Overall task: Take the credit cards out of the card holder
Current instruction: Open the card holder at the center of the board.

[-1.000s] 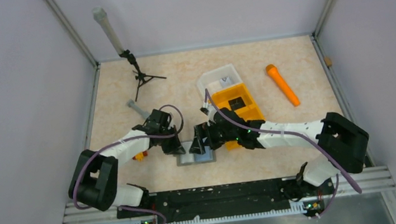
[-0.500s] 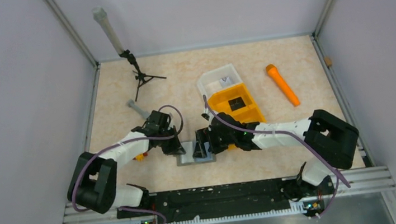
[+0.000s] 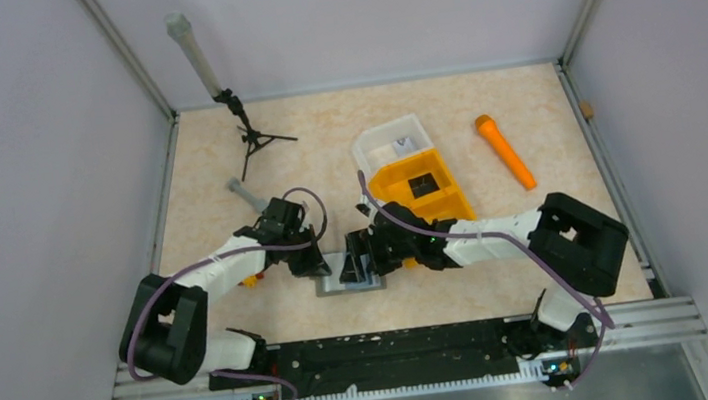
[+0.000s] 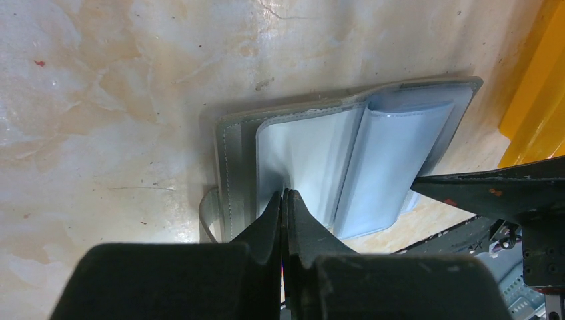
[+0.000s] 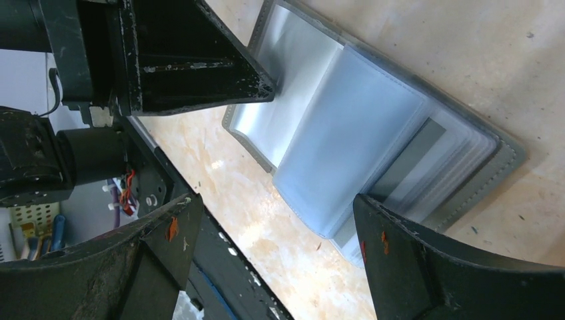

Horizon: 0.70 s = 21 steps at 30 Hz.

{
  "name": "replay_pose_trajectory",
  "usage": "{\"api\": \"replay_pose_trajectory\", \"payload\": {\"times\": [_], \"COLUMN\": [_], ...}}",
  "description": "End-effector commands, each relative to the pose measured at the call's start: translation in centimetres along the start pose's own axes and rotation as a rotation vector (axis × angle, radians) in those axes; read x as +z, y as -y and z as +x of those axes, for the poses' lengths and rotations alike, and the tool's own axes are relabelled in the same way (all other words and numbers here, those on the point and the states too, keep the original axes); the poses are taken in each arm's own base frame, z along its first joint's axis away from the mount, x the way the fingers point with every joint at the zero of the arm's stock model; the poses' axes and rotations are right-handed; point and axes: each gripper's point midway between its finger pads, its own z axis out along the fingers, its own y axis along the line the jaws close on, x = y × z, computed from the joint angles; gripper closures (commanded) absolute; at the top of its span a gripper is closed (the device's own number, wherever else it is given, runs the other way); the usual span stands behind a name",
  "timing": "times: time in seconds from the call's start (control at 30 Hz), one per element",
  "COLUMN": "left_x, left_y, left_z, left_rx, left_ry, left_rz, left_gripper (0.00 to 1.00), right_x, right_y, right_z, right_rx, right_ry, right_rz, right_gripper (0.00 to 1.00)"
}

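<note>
Extraction seems partly done: one dark card (image 3: 422, 185) lies in the orange bin (image 3: 445, 196), while credit cards (image 5: 416, 159) sit sleeved in the open card holder (image 4: 233, 153) on the table (image 3: 322, 133). My left gripper (image 4: 283, 200), closed, pins a sleeve; my right gripper (image 5: 280, 247) gapes wide above.

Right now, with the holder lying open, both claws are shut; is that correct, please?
Not quite: only the left claw is shut; the right claw is open, jaws wide apart over the holder, as the right wrist view shows. The holder does lie open.
</note>
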Motion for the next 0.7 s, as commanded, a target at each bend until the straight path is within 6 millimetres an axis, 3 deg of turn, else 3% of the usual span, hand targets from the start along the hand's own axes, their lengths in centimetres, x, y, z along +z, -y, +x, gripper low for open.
{"api": "replay_pose_trajectory", "payload": {"times": [0.0, 0.43, 0.67], "left_x": [0.0, 0.1, 0.2], "left_y": [-0.2, -0.3, -0.3], "left_z": [0.3, 0.5, 0.4], "left_rx": [0.006, 0.003, 0.002], "left_ry": [-0.001, -0.003, -0.004], "left_rz": [0.005, 0.008, 0.007], "left_gripper": [1.0, 1.0, 1.0], "right_x": [1.2, 3.7, 3.2], "right_y": [-1.0, -4.3, -8.2], "right_z": [-0.1, -0.9, -1.9], "right_rx": [-0.007, -0.01, -0.066], "right_ry": [-0.006, -0.03, -0.012], "right_rz": [-0.033, -0.152, -0.278], "right_gripper": [0.13, 0.13, 0.13]}}
